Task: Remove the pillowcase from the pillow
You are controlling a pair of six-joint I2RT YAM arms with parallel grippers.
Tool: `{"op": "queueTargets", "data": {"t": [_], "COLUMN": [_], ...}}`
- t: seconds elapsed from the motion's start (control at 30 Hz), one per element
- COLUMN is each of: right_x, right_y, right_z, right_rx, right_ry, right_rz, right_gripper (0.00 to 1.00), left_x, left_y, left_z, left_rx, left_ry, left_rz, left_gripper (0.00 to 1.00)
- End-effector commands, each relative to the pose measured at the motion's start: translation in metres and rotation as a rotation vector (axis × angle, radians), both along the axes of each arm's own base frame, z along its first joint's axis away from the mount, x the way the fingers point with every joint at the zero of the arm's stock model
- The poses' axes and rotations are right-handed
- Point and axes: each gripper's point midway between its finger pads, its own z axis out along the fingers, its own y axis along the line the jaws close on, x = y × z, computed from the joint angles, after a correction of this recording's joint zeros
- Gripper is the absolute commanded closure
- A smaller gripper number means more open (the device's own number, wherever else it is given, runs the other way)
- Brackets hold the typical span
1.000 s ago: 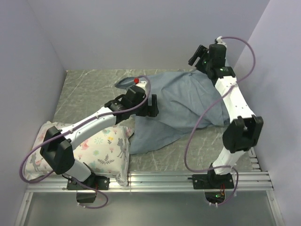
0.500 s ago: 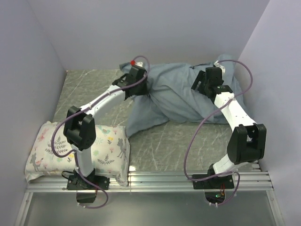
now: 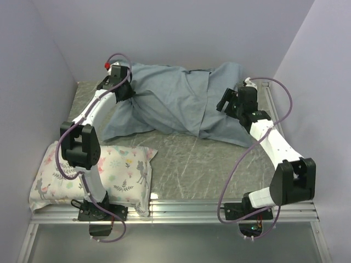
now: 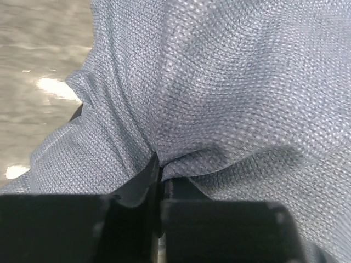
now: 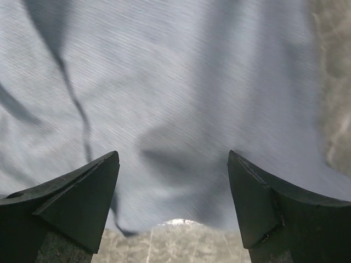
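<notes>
Where the left gripper (image 4: 160, 171) bites: jaws clamped on a thin fold of the pillowcase (image 3: 175, 101), far-left corner.
Right gripper (image 5: 173, 157): spread wide above the cloth, holding nothing.
Pillowcase: slumped along the table (image 3: 219, 164), far side; pillow at the near left.
Risk: one thin pinch could slip under pull.

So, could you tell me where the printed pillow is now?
In the top view, the printed pillow lies at the near left, beside the left arm's base, with the pillowcase spread across the far side.
</notes>
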Motion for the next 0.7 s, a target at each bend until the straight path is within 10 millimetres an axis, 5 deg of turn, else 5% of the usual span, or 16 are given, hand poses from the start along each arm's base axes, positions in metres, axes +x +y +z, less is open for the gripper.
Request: {"op": "queueTargets", "data": {"t": [0.0,0.07,0.1,0.17,0.2,0.3,0.4,0.5,0.53,0.57,0.6,0.67], "right_x": [-0.002,0.001,0.003,0.01,0.013,0.017,0.018,0.013,0.008,0.005,0.0,-0.01], "right_y": [-0.011,-0.007,-0.001,0.008,0.021,0.029,0.036,0.044,0.049,0.054,0.057,0.069], "right_z": [0.025,0.016,0.013,0.006,0.004,-0.008,-0.032,-0.04,-0.039,-0.038,-0.032,-0.025], "right_rx": [0.009,0.007,0.007,0.0,-0.016,-0.051,-0.035,0.011,0.029,0.04,0.057,0.074], "right_ry": [-0.1,-0.079,-0.069,-0.072,-0.075,-0.053,0.008,0.01,0.002,-0.002,-0.015,-0.034], "right_rz": [-0.063,-0.043,-0.018,0.011,0.043,0.041,0.056,0.069,0.081,0.092,0.093,0.119], "right_gripper": [0.13,0.13,0.13,0.13,0.13,0.12,0.22,0.63,0.85,0.92,0.99,1.0], "left_x": [-0.004,-0.007,-0.009,-0.017,-0.02,-0.035,-0.053,-0.063,-0.068,-0.064,-0.061,-0.062], "left_y": [0.008,0.0,-0.002,-0.015,-0.016,-0.039,-0.077,-0.133,-0.156,-0.171,-0.184,-0.216], "left_z": [0.053,0.064,0.067,0.079,0.084,0.108,0.132,0.138,0.135,0.114,0.119,0.094], "left_rx": [0.024,0.016,0.029,0.052,0.072,0.104,0.116,0.074,0.07,0.095,0.091,0.109], "left_ry": [-0.106,-0.135,-0.142,-0.163,-0.174,-0.226,-0.288,-0.32,-0.317,-0.274,-0.284,-0.244], "left_rz": [0.036,0.012,0.007,-0.021,-0.014,-0.055,-0.137,-0.281,-0.333,-0.366,-0.384,-0.45], "left_gripper": [0.91,0.8,0.63,0.49,0.35,0.17,0.11,0.07,0.07,0.07,0.07,0.06]}}
